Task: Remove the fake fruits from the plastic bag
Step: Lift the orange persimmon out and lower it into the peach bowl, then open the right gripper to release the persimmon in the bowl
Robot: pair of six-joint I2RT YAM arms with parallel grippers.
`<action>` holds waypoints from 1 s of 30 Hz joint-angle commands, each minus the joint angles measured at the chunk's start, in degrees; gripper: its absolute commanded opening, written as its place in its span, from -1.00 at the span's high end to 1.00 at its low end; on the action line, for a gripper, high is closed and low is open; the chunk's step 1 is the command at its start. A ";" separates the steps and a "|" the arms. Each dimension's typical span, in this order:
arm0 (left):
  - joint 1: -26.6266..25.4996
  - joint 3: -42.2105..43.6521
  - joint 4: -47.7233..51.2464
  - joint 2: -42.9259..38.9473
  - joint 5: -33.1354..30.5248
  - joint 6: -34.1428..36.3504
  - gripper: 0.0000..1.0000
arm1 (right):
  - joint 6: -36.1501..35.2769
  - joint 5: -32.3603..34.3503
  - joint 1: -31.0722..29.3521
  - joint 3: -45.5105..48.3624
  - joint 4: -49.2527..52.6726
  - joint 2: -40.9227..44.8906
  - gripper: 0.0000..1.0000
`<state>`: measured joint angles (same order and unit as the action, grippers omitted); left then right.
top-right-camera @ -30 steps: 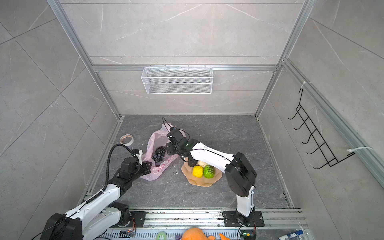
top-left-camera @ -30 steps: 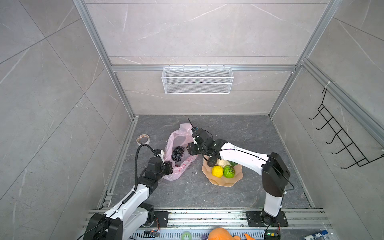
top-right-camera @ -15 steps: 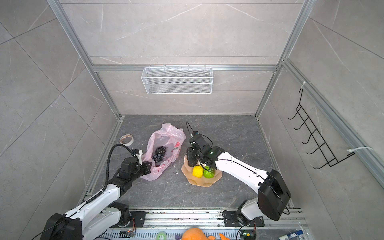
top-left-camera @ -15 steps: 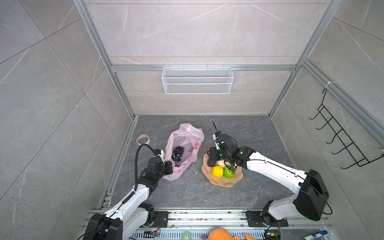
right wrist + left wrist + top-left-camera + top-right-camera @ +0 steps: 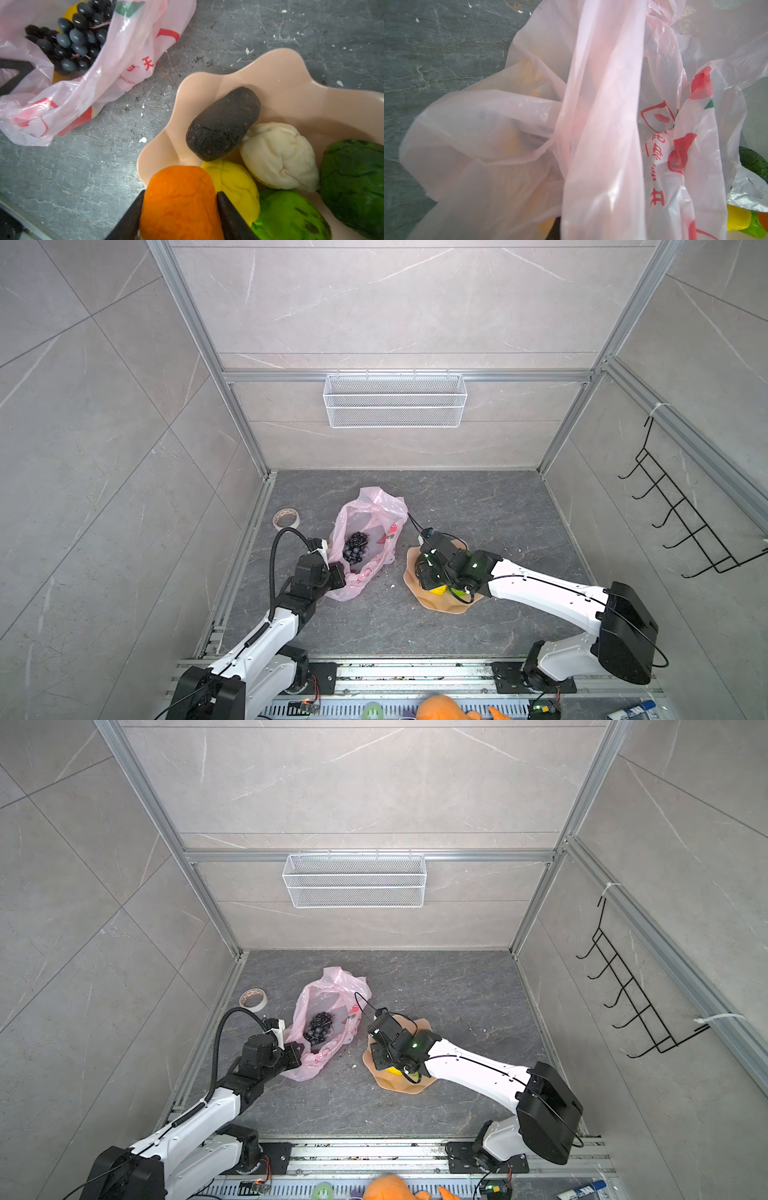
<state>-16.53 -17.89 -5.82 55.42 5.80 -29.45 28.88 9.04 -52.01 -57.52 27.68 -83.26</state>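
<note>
Bag (image 5: 368,531) lying on worktop (image 5: 374,635) left of centre in a top view, mouth open, lower-left edge pinched in tightly closed left claw (image 5: 337,574). Plate (image 5: 436,605) just right of bag. Grapes (image 5: 355,547) inside bag. Right claw (image 5: 180,195) clamped on orange piece (image 5: 178,182) over plate rim, beside yellow piece (image 5: 234,185).

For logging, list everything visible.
plastic bag: one, pink, floor
grape bunch: one, black, in bag
plate: one, peach, beside bag
dark piece: one, black, on plate
cream piece: one, cream, on plate
yellow piece: one, yellow, on plate
green fruits: two, green, on plate
orange piece: one, orange, plate rim
tape roll: one, beige, floor
wire basket: one, white, back wall
hook rack: one, black, right wall
plush toy: one, orange, foreground
left hand: grips bag
right hand: grips orange piece
</note>
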 commanded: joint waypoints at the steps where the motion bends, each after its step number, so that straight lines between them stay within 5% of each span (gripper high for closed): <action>1: -0.40 -1.45 -1.38 -0.55 -1.14 1.46 1.00 | -0.77 2.23 -1.13 0.83 0.83 -2.03 -0.02; 16: -0.35 -1.14 -1.29 -1.36 -1.06 1.76 1.00 | -1.32 6.87 -3.16 0.83 -0.24 -7.09 -0.27; 30: -0.36 -1.12 -0.95 -1.71 -1.29 1.64 1.00 | -1.11 7.75 -3.32 -0.57 2.50 -3.48 -0.38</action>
<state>-16.78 -17.89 -5.80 54.61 5.48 -29.32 28.29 15.44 -54.85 -57.21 27.66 -89.30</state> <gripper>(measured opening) 0.051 0.688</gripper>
